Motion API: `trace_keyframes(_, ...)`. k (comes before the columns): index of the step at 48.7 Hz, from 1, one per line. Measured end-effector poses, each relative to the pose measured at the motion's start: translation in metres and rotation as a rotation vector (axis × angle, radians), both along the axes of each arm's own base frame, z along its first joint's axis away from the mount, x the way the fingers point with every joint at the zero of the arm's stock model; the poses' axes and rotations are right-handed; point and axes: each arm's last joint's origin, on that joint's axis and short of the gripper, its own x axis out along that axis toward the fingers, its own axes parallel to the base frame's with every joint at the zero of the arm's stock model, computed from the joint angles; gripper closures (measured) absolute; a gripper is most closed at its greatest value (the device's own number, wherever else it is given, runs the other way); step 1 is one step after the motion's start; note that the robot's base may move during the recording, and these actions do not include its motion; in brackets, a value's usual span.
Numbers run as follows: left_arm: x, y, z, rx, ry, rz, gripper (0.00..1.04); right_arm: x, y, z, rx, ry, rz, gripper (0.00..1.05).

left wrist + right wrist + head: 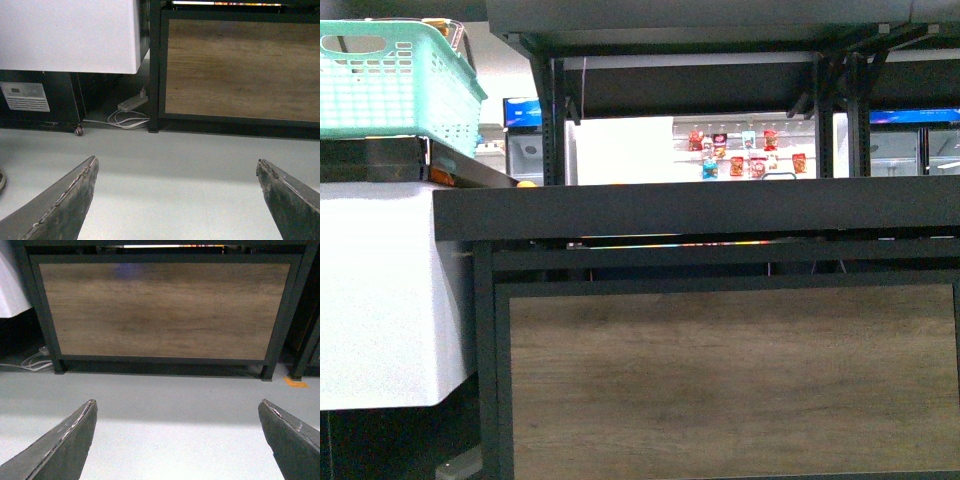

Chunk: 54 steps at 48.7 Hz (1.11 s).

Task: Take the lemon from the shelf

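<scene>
Left gripper [176,161] and right gripper [177,402] both hang with jaws wide apart over grey floor [165,150]. Ahead at twelve o'clock stands the shelf [720,210], wood panel [730,380] below its deck, which is seen edge-on. The lemon cannot be made out. An orange speck [525,184] shows at the deck's left end. Teal basket [390,80] sits at ten o'clock.

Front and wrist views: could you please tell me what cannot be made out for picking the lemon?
- Lemon: seen in no view; the front view sits level with the shelf edge, hiding its deck top.
- Orange-yellow speck, front view: too small to name.
- Basket contents: hidden by its wall.
- Wrist views: open left gripper and right gripper face floor and panel only.
</scene>
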Motion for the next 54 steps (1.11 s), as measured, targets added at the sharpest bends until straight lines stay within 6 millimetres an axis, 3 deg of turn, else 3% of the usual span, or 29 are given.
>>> trace_keyframes(54,0.0,0.0,0.0,0.0,0.0,0.0,0.08,0.0,0.0,0.0,0.0,0.0,0.0,0.08)
